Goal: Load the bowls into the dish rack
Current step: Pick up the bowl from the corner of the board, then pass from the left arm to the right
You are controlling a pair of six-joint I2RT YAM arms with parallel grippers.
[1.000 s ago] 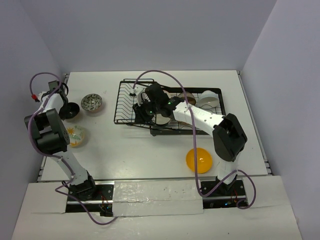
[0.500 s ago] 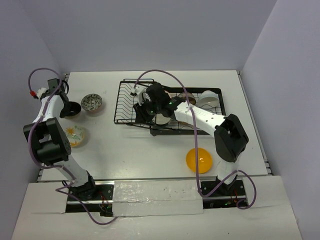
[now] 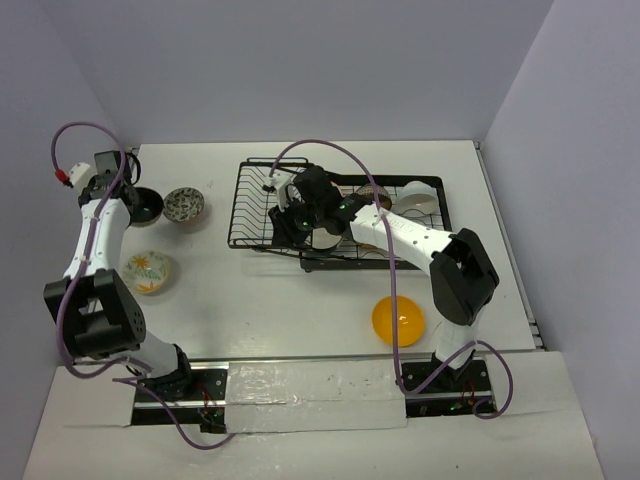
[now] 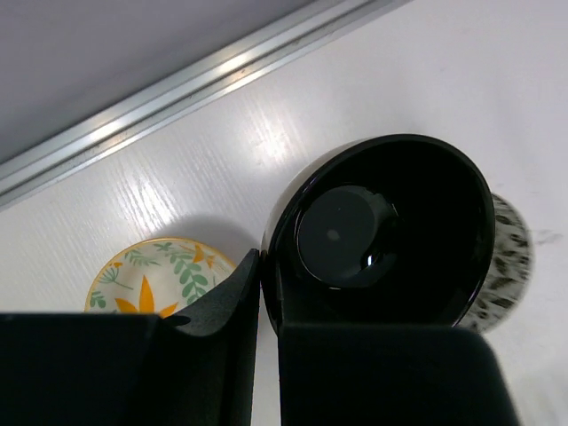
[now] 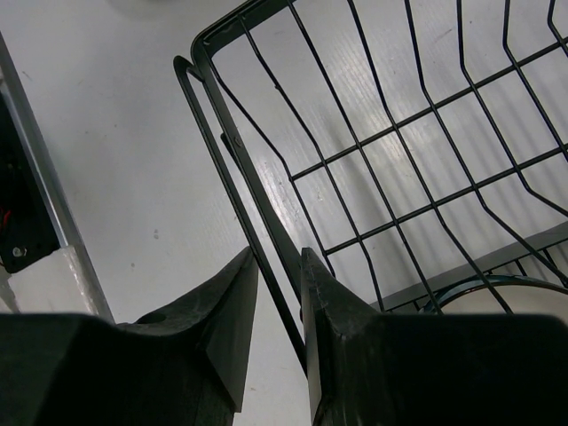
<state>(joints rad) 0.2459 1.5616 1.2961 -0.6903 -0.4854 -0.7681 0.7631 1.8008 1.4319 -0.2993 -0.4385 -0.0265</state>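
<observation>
Over the last second the left arm has stretched out and drawn its load farther back along the left side of the bench (image 3: 300, 300); the right arm has barely shifted.

The left gripper (image 4: 266, 286) is clamped on the rim of the black bowl (image 4: 390, 222), one finger outside the wall and one inside, so the bowl hangs tipped in front of it. Whether the bowl is fully clear of the bench cannot be told. A flowered bowl (image 4: 160, 275) sits just beside the gripper on one side, and a speckled bowl (image 4: 508, 266) peeks out from behind the black bowl on the other.

The right gripper (image 5: 277, 257) has its fingers drawn nearly together with the rim wire of the dish rack (image 3: 258, 205) between them, but not gripping the rack.

My read is that the step in hand is carrying the black bowl to the rack. Next, the left arm must swing across, pass over the speckled bowl, and lower its load into a slot.

Room is tight behind the left gripper, where a rail (image 4: 177, 89) and the wall (image 3: 60, 80) are close. The slotted section nearest it looks free, though the right arm lies across the rack beyond. An orange-yellow bowl (image 3: 398, 321) waits well apart, near the right arm's base.
</observation>
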